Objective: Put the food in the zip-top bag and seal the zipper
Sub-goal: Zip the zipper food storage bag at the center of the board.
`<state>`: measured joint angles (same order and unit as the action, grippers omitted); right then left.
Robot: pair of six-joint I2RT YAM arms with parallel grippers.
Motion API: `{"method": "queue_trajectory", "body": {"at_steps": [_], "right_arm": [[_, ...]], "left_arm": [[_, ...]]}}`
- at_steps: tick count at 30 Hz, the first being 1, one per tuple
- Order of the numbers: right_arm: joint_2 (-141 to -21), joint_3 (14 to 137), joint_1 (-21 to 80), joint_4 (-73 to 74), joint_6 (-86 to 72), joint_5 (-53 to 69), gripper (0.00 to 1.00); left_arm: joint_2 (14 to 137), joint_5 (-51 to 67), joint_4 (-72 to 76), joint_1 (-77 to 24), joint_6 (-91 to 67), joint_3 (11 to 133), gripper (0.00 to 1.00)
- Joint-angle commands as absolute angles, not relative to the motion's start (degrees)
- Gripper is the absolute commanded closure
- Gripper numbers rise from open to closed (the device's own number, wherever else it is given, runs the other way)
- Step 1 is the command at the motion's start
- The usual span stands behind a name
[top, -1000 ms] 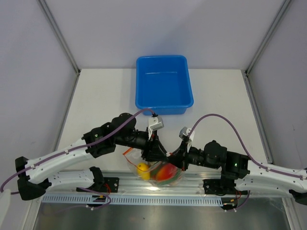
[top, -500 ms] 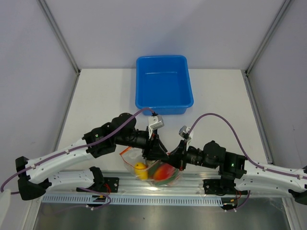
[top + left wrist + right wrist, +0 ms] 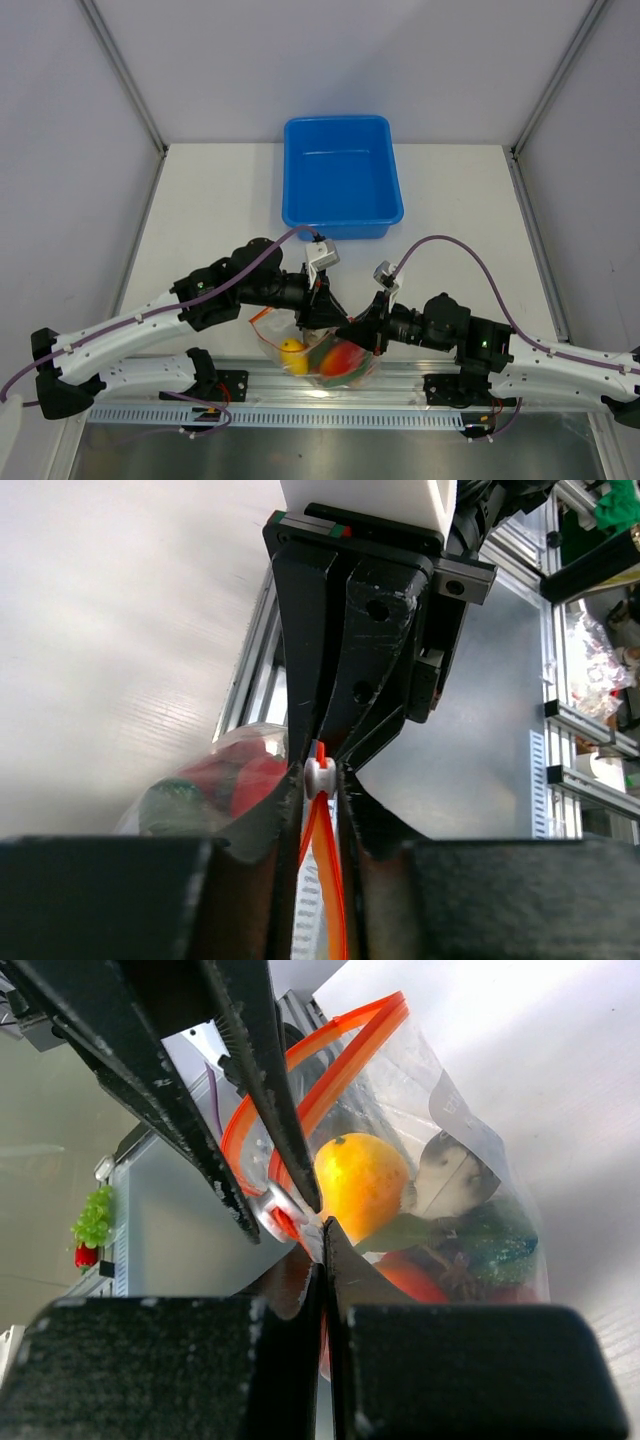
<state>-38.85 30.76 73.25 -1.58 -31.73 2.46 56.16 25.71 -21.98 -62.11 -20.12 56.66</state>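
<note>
The clear zip-top bag (image 3: 318, 357) hangs at the table's near edge between both arms, with food inside: a yellow-orange fruit (image 3: 360, 1185), red pieces (image 3: 415, 1280), green bits (image 3: 495, 1245) and a grey piece (image 3: 448, 1165). Its orange zipper (image 3: 340, 1055) gapes in a loop along the mouth. My left gripper (image 3: 320, 780) pinches the zipper's white slider (image 3: 320, 773) from both sides. My right gripper (image 3: 322, 1245) is shut on the bag's zipper edge just beside the slider (image 3: 275, 1210). In the top view the left gripper (image 3: 326, 316) and right gripper (image 3: 357, 328) nearly touch.
A blue tub (image 3: 342, 180) stands at the back middle of the table. An aluminium rail (image 3: 300, 415) runs under the bag along the near edge. A small green and red toy (image 3: 92, 1225) lies off the table below.
My left gripper's jaws have narrowed onto the slider. The right arm slid slightly left early on, and the bag shifted a little with it.
</note>
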Motion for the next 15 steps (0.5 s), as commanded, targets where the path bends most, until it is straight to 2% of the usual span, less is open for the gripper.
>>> {"method": "queue_trajectory", "body": {"at_steps": [1,2,5,15], "right_arm": [[-38.8,33.0,73.1,-6.3,-33.3,2.0,1.0],[-38.7,32.8,73.1,-7.0,-33.9,2.0,1.0],[-38.6,32.2,73.1,-9.0,-35.6,1.5,1.0],[-34.5,27.9,72.9,-15.6,-40.2,-6.9,1.0]], "left_arm": [[55.5,24.3,-21.4,-61.9,-20.2,56.5,0.81],[55.5,24.1,-21.6,-61.9,-20.1,56.4,0.88],[56.1,24.1,-21.9,-61.9,-20.0,56.7,0.99],[56.1,24.0,-23.2,-61.9,-20.2,56.3,0.99]]}}
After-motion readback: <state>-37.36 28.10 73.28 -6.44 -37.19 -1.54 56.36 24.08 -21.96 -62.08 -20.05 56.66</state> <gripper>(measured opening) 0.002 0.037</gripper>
